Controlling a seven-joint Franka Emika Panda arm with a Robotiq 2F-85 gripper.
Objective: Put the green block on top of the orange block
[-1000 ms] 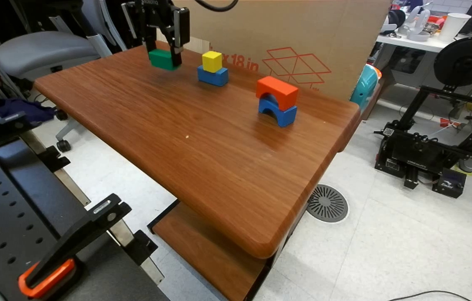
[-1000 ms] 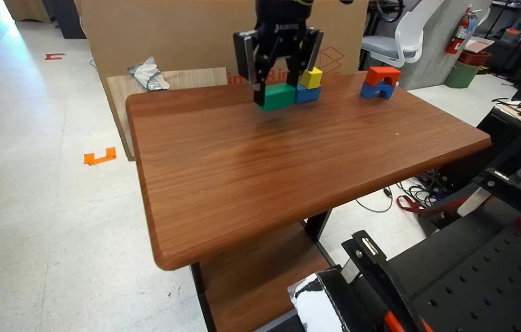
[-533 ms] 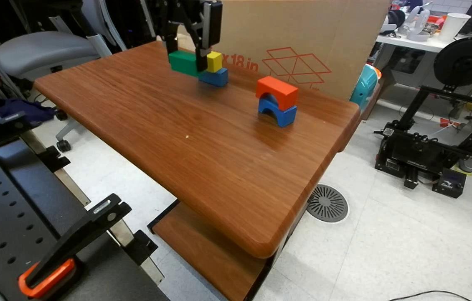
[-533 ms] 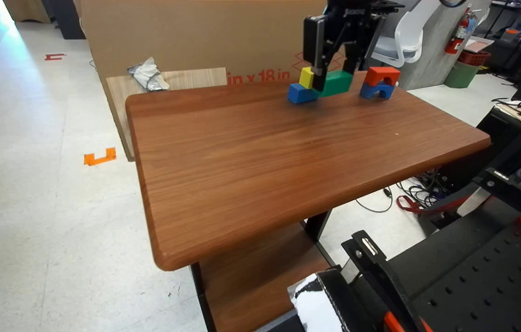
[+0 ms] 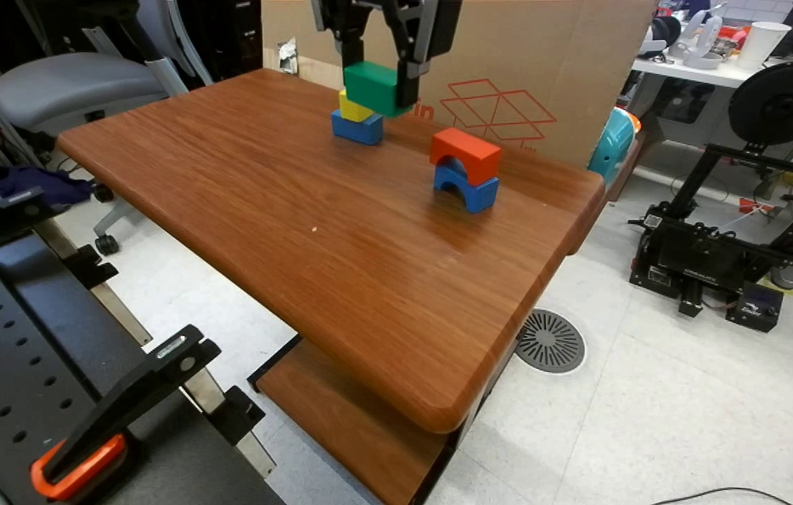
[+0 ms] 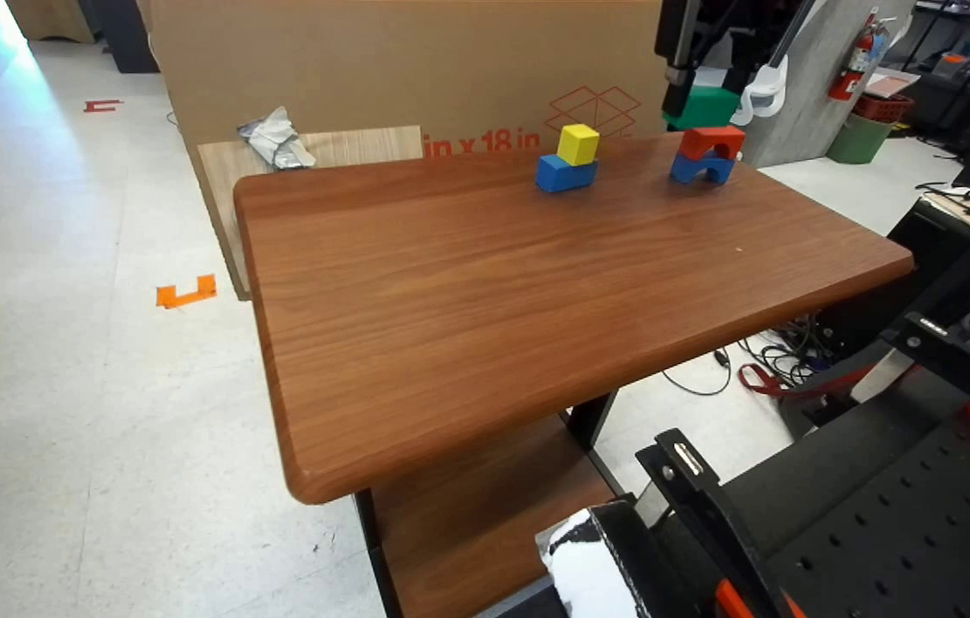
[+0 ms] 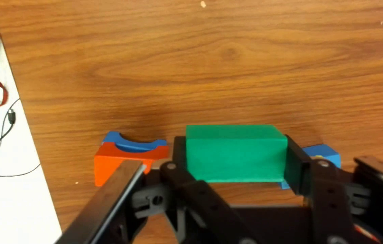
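The orange-red arched block (image 5: 467,142) lies on the blue arched block (image 5: 482,195), which stands on the brown wooden table (image 5: 312,280). In both exterior views, the yellow cube (image 5: 353,109) is to the left of the orange-red arched block, and it sits on the blue rectangular block (image 5: 360,131). The green cuboid block (image 5: 372,88) is in the air, held in the black gripper (image 7: 235,154); in the wrist view it is to the right of the orange-red arched block. In an exterior view, the large brown cardboard box (image 5: 565,56) stands behind the orange-red arched block.
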